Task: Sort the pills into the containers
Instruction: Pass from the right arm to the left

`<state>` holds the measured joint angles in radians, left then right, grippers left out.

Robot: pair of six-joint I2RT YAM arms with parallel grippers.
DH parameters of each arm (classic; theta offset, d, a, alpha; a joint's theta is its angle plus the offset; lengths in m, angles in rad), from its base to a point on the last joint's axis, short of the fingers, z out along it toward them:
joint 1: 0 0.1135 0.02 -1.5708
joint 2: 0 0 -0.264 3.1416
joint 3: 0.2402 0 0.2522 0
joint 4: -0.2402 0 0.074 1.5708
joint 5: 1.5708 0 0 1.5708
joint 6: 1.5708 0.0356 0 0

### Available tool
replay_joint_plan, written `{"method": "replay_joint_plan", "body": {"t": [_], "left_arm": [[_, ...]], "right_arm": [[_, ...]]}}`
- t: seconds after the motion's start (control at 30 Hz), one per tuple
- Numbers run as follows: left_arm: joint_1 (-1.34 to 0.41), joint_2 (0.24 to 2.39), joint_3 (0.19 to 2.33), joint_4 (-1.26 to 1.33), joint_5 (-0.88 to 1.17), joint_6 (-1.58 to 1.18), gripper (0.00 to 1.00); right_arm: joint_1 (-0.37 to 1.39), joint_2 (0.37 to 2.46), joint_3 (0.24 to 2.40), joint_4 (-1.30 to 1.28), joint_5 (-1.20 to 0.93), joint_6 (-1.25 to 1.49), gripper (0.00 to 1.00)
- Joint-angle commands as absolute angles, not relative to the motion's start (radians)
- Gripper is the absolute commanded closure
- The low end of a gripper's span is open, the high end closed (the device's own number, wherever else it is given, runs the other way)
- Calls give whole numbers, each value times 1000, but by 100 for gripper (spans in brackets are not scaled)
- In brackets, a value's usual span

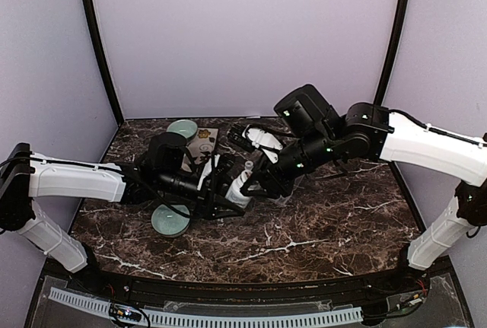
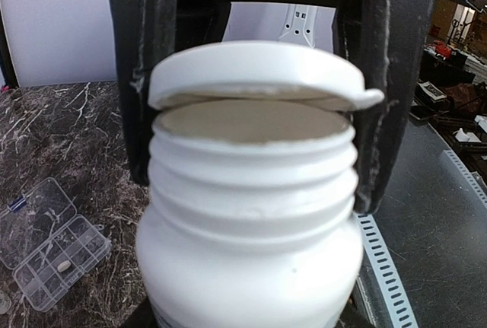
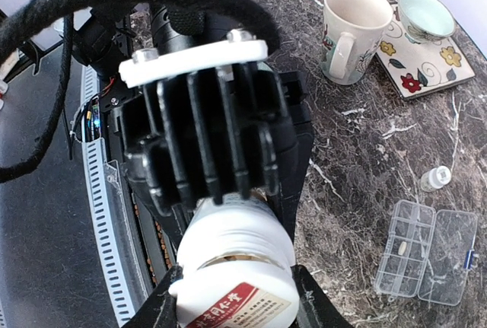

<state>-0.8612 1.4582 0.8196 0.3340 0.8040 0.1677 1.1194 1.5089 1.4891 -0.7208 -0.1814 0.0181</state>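
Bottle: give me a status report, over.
Right gripper shut on cap, tilted up off bottle. Left gripper shut on bottle. Organiser open, one pill in. Seal looks intact: in the way.

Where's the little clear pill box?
In the right wrist view the clear pill box lies open on the marble table at the lower right, just below a tiny white-capped bottle.
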Motion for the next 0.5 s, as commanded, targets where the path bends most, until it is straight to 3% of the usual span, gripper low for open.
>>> {"method": "replay_joint_plan", "body": {"t": [0.0,0.47], "left_arm": [[-856,1437,852,286,768,131,67],[-856,1439,867,255,752,147,68]], "right_arm": [[1145,1472,1505,-661,-111,-10,60],[1168,1466,1534,-709,-46,-31,44]]}}
